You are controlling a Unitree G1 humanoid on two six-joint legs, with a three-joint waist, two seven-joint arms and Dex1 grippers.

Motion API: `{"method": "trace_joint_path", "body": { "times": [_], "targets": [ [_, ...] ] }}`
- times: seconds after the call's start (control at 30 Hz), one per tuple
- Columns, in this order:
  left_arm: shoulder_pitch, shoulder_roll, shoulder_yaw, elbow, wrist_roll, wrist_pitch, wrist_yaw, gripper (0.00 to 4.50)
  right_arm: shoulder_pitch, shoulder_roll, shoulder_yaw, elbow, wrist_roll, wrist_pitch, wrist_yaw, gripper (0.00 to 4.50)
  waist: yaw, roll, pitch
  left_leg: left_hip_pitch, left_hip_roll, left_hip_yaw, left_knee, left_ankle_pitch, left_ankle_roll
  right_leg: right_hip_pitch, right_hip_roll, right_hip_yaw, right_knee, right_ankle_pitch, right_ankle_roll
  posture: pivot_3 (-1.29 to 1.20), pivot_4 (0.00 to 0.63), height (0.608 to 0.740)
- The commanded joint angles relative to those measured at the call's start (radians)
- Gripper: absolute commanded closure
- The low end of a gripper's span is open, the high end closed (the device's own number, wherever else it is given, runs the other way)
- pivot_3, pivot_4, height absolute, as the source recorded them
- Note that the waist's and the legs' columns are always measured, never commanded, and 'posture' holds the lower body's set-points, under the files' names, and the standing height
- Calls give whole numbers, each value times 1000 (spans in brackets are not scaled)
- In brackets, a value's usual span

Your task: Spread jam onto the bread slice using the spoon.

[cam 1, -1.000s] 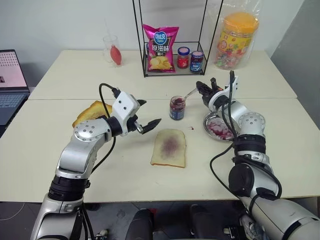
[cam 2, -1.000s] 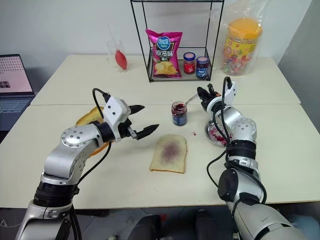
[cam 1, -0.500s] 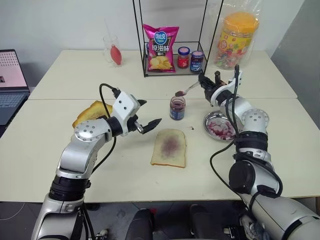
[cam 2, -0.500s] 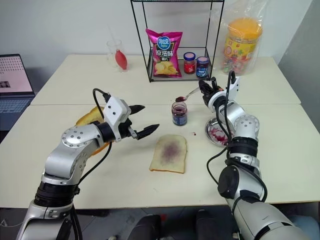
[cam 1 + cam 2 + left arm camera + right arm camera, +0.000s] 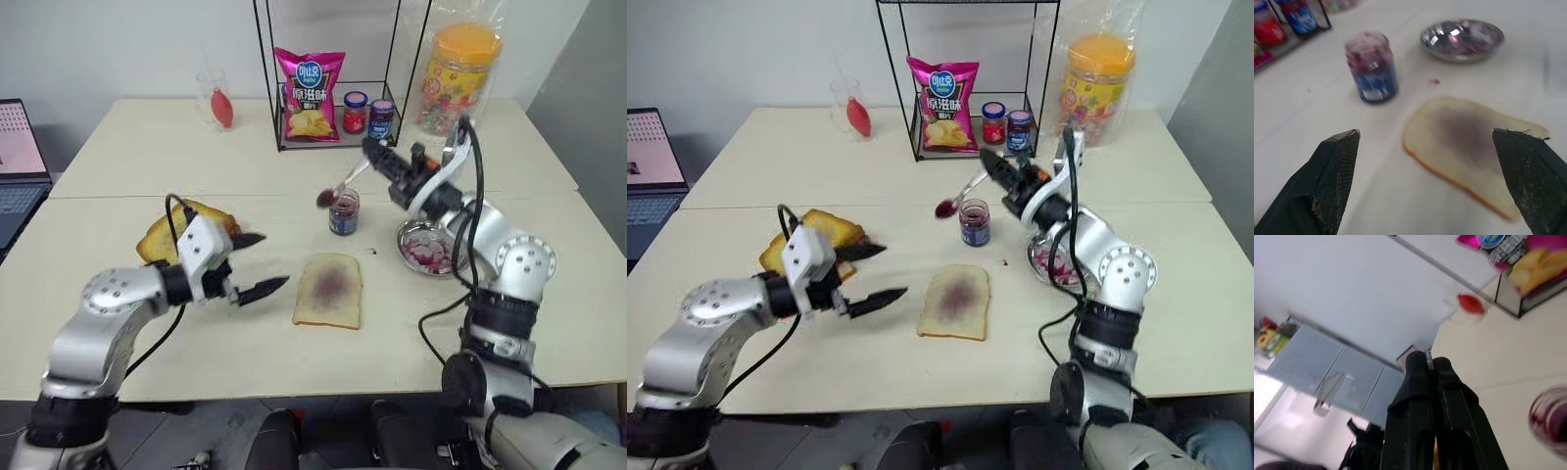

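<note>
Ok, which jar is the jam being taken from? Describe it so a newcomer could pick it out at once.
Start at the black wire rack at the table's back holding the pink chip bag. In front of the rack, on the open tabletop, stands a small clear jam jar beside the white bread slice. Unlike the two lidded jars inside the rack, it is open, with a bluish label.

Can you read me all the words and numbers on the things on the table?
Pink chip bag: a blue round logo with letters, too small to read.
Two lidded jars in the wire rack: labels too small.
Open jam jar: bluish label, blurred.
Orange-lidded candy tub: no text readable.
No numbers readable.
</note>
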Motion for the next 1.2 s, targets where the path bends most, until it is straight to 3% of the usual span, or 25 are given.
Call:
{"method": "trace_joint_path", "body": {
  "times": [0.03,0.3,0.73,0.97,1.2],
  "targets": [
    [103,41,66,-80,-28,-53,-56,0,73,7,137,-153,-4,9,29,4444,-1,1,0,0,0,0,0,0,0,0,0,0,0,0,0,0,150,740],
    [222,37,73,-92,7,-113,-41,0,207,-105,383,-148,-312,-160,257,4444,4,-1,0,2,0,2,2,0,0,1,0,2,-1,-3,2,0,150,740],
    [150,17,-34,-122,9,-106,-11,0,237,-178,465,6,-616,-373,419,4444,7,-1,-1,1,0,3,2,0,0,0,0,2,-1,-2,3,0,150,740],
    [119,12,-67,-111,15,-113,-5,0,232,-227,470,-56,-701,-419,442,4444,11,-1,-1,2,0,3,3,0,0,1,0,3,-1,-1,5,0,150,740],
    [112,6,-61,-78,26,-135,4,0,212,-207,398,-191,-612,-320,397,4444,9,-1,-1,1,0,3,2,0,0,1,0,2,-1,-1,5,0,150,740]
  ]
}}
